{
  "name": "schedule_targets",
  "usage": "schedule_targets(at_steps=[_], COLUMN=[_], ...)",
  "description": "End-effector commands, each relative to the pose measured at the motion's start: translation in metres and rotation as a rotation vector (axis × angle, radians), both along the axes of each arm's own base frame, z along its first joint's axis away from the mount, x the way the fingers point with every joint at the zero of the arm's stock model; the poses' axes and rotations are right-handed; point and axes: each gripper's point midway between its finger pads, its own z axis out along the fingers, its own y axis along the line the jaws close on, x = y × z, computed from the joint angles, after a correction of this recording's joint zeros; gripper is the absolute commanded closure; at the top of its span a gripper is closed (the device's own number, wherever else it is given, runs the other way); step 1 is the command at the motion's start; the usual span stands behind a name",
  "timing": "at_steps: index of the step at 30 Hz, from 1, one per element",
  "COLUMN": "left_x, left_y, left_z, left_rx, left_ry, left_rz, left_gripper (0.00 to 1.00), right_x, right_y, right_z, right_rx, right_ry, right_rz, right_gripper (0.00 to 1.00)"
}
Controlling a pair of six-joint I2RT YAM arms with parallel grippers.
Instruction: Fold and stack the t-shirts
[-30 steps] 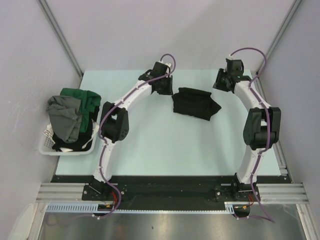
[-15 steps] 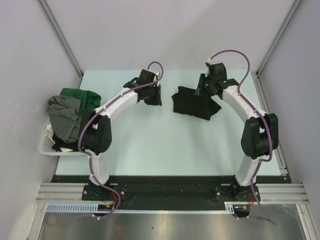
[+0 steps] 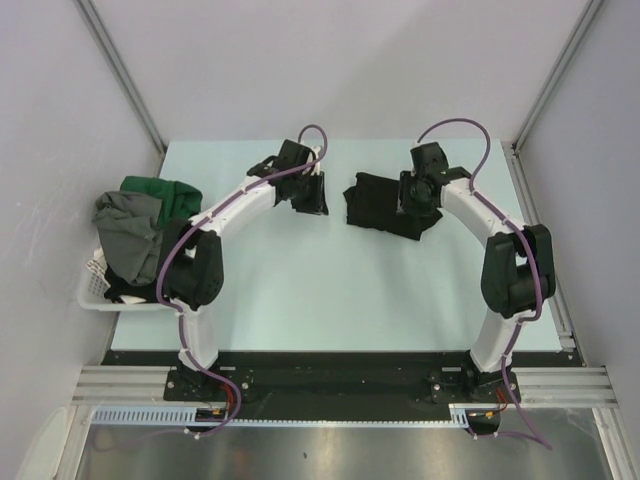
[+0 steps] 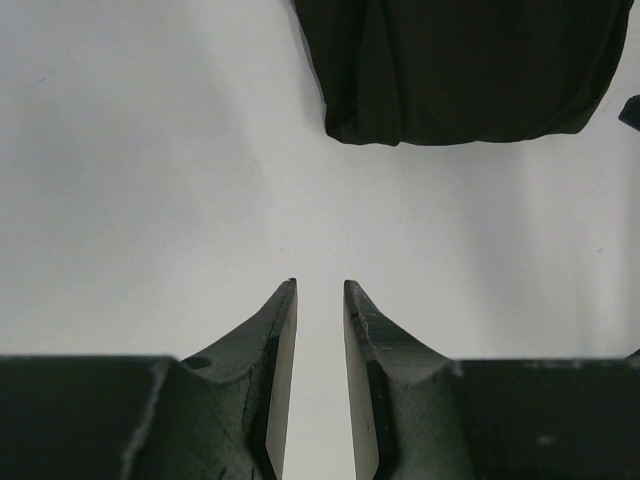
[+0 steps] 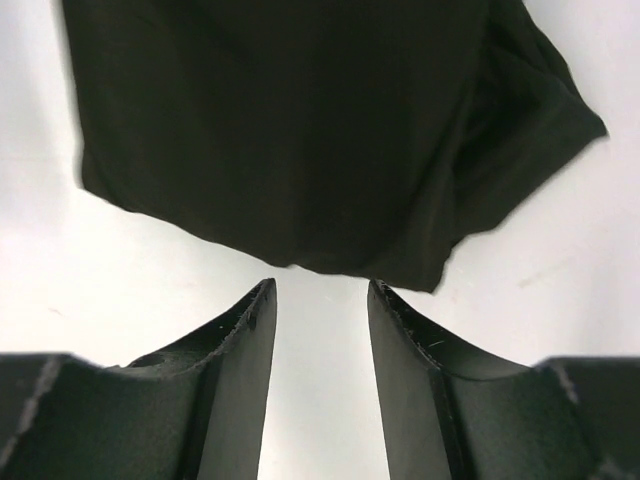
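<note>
A folded black t-shirt (image 3: 378,205) lies on the pale table toward the back centre. My right gripper (image 3: 413,198) hovers at its right side. In the right wrist view this gripper (image 5: 320,290) is open, with only bare table between its fingers, and the shirt's edge (image 5: 300,130) lies just past the tips. My left gripper (image 3: 308,198) is left of the shirt. It is open by a narrow gap (image 4: 320,290) and holds nothing; the shirt (image 4: 460,70) lies ahead to its right. A dark green t-shirt (image 3: 160,195) and a grey t-shirt (image 3: 130,235) are heaped in the basket.
The white slatted basket (image 3: 93,287) sits at the table's left edge, with a black cloth (image 3: 150,285) under the heap. Grey walls and metal posts close in the table on the left, back and right. Both arm bases stand at the near edge.
The right gripper shifted a little left and toward the front by the black shirt, and its jaws have widened. The left gripper shifted left, away from the shirt, then held still.
</note>
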Motion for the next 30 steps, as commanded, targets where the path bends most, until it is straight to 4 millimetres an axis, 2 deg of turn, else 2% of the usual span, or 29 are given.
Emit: schedule_targets(at_steps=[1,8,13,17,18,25,30], left_x=[0.005,0.005,0.003,0.001,0.000,-0.002,-0.008], left_y=[-0.008,-0.005,0.001,0.004,0.004,0.010,0.016], left_z=[0.043,0.054,0.058,0.057,0.058,0.064,0.064], left_rx=[-0.055,-0.037,-0.015,-0.007,-0.006,0.010,0.028], left_ry=[-0.082,-0.095,-0.103,-0.091,-0.091,-0.097,-0.086], left_rz=[-0.037,-0.046,-0.040,-0.026,-0.022,0.000,0.011], left_gripper=[0.70,0.70,0.70,0.70,0.70,0.71,0.71], right_x=[-0.013,-0.016,0.003,0.014,0.016,0.026,0.037], right_y=[-0.028,-0.056,-0.073,-0.068,-0.067,-0.048,-0.046], right_z=[0.007,-0.002,-0.004,-0.014,-0.022,-0.046,-0.049], right_rx=[-0.074,-0.124,-0.091,-0.021,-0.024,0.057,0.065], right_ry=[-0.008,-0.002,-0.037,-0.033,-0.020,0.023,0.014], right_rz=[-0.050,-0.108,-0.138,-0.117,-0.117,-0.052,-0.052], right_gripper=[0.53,0.48,0.48,0.47,0.46,0.46,0.46])
